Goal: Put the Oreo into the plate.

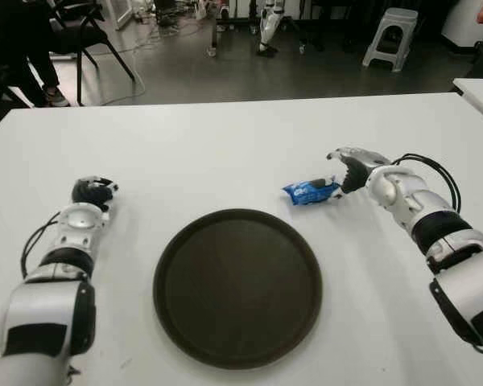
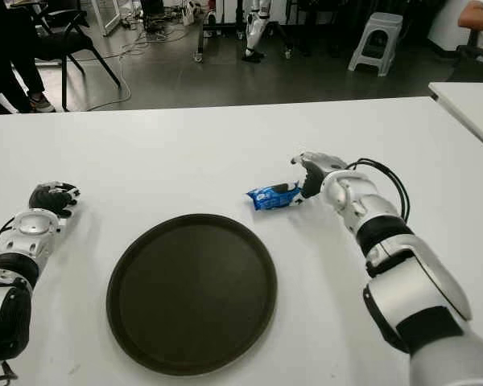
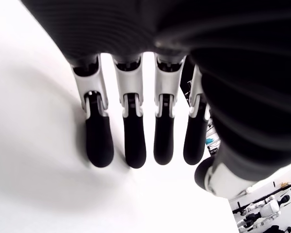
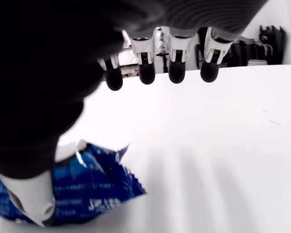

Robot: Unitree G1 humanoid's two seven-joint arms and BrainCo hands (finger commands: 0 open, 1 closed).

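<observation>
You are looking down at a white surface (image 1: 225, 153) with a round, dark plate (image 1: 237, 288) sitting near the robot, roughly centred between its two arms. The plate holds nothing yet, so the task appears to be at its opening stage

The Oreo (image 1: 311, 191), a small blue packet, lies flat on the surface just beyond the plate's far right rim, close to it but not touching. It sits on the right side, which is likely why the right arm is the one reaching

The right robot hand (image 1: 348, 170) is at the packet's right end. In its wrist view the four fingers (image 4: 176, 62) are spread and extended out over bare surface, well clear of the wrapper, while the thumb (image 4: 31, 194) shows in front of the crinkled blue packet (image 4: 94, 187). Whether the thumb touches it cannot be told. The hand has not closed, so nothing is pinched; it looks set to curl the fingers down against the thumb and trap the wrapper

The left robot hand (image 1: 92, 191) shows to the left of the plate, well apart from the packet. In its wrist view the fingers (image 3: 99, 145) hang straight and side by side over the surface, relaxed and holding nothing, seemingly kept out of the way

Chairs and a stool stand on the floor beyond the surface's far edge
</observation>
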